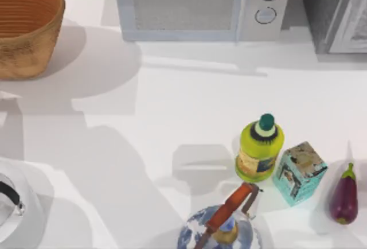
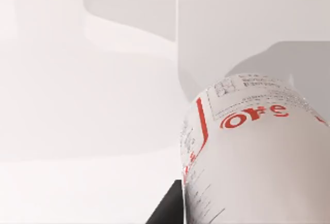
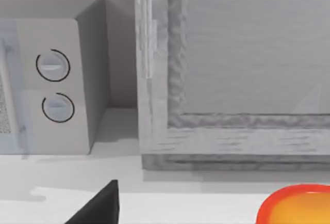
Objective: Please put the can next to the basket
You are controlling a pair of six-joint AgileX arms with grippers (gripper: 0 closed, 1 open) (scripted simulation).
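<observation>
The can [image 2: 258, 152], white with red lettering, looms close in the left wrist view. My left gripper [image 2: 216, 211] is shut on it, and one dark finger [image 2: 166, 208] shows against its side. White tabletop and shadows lie behind it. The woven tan basket [image 1: 26, 25] stands at the table's far left corner in the top view, with its ribbed orange-brown inside showing. A dark part of my right gripper [image 3: 98, 208] sits at the edge of the right wrist view, which faces the microwave and a grey cabinet.
A microwave [image 1: 200, 5] and a grey cabinet [image 1: 338, 11] line the back. A yellow-green bottle [image 1: 259, 148], teal box [image 1: 298, 171], eggplant [image 1: 344, 194] and blue-white kettle with an orange handle [image 1: 223, 226] crowd the front right. A white rounded object [image 1: 8, 203] sits front left.
</observation>
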